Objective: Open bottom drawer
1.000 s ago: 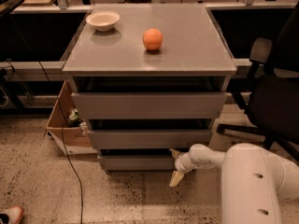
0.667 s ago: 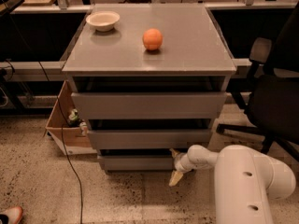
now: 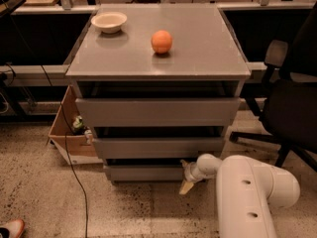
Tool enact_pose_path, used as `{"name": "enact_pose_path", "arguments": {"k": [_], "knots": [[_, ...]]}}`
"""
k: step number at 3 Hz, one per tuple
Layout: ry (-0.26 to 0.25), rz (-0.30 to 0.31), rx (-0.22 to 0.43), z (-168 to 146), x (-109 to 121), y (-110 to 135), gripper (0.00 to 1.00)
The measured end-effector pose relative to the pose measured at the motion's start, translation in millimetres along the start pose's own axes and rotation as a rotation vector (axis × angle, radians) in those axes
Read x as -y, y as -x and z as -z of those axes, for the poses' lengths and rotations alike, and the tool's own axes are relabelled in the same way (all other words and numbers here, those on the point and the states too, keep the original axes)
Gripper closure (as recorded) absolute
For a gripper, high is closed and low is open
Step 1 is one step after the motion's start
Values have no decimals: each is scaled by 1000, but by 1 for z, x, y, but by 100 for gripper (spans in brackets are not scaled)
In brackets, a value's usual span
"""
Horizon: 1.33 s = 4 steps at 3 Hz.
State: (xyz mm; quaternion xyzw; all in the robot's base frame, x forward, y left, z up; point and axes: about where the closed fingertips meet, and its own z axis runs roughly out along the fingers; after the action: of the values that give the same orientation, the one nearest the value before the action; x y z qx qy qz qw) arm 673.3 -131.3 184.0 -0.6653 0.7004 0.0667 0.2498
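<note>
The grey cabinet [image 3: 158, 58] has three drawers stacked under its flat top. The bottom drawer [image 3: 143, 172] is the lowest and slimmest, with a flat handleless front just above the floor. My white arm [image 3: 247, 192] reaches in from the lower right. My gripper [image 3: 186, 178] is at the right end of the bottom drawer's front, with one pale fingertip [image 3: 185, 187] pointing down toward the floor. The top edge of the bottom drawer is in shadow under the middle drawer [image 3: 158, 147].
A white bowl [image 3: 109, 21] and an orange [image 3: 162, 41] sit on the cabinet top. An open cardboard box [image 3: 69, 133] stands left of the cabinet, with a black cable [image 3: 74, 182] on the floor. A black office chair [image 3: 292, 108] is at the right.
My arm has moved further into view from the lower right. The gripper stays at the right end of the bottom drawer's front. The drawers look unchanged.
</note>
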Motion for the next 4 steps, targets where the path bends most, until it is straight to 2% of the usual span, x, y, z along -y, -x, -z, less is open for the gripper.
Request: {"name": "enact_pose_path", "arguments": {"k": [1, 3, 4], "knots": [[22, -1, -16, -6, -1, -6, 12], [67, 35, 12, 4, -25, -4, 22], [86, 63, 36, 16, -41, -1, 22]]}}
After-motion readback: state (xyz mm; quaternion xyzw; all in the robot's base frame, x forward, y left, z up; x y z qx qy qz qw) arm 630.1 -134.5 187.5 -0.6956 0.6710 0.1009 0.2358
